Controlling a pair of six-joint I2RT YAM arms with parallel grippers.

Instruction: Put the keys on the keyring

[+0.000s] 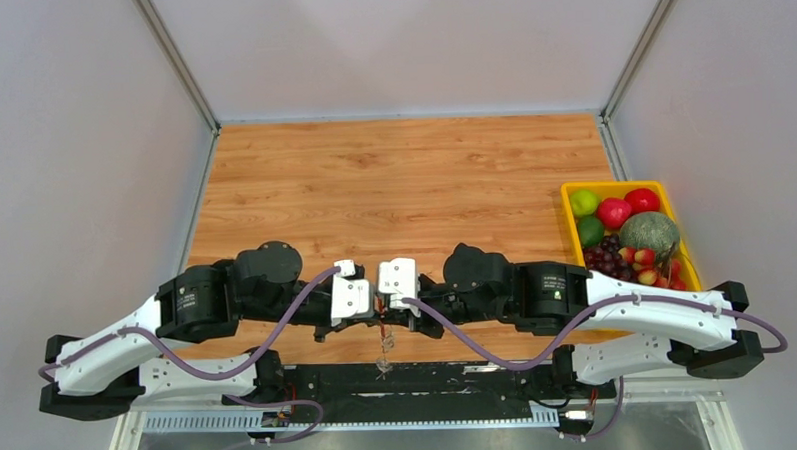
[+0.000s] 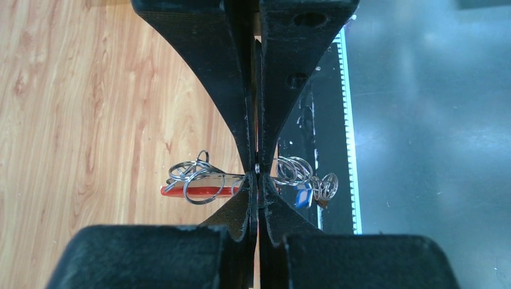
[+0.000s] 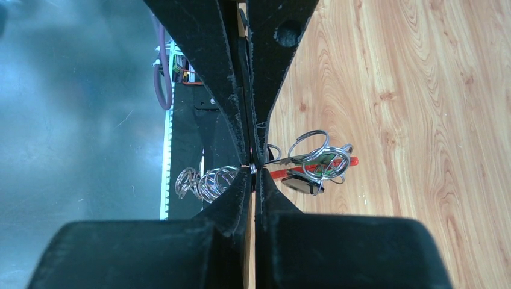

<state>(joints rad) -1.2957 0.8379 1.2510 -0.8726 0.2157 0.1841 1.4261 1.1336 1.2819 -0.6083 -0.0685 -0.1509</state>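
Note:
Both grippers meet above the table's near edge. My left gripper (image 1: 369, 308) (image 2: 257, 171) and right gripper (image 1: 389, 307) (image 3: 253, 167) are both shut on the keyring (image 1: 383, 338), pinching it where the red oval loop (image 2: 199, 192) (image 3: 346, 161) joins the silvery coiled chain (image 2: 293, 170) (image 3: 214, 182). Several silver split rings (image 2: 191, 172) (image 3: 316, 153) cluster on the red loop. A black-headed key (image 3: 301, 183) and a green tag (image 3: 328, 159) hang among them. A blue-tagged key (image 2: 304, 196) hangs on the chain side. In the top view the chain dangles past the table edge.
A yellow tray (image 1: 569, 191) of fruit stands at the table's right edge. The wooden table (image 1: 403, 175) stretches behind the grippers. A black base rail (image 1: 430, 379) with a white toothed strip runs under the chain at the near edge.

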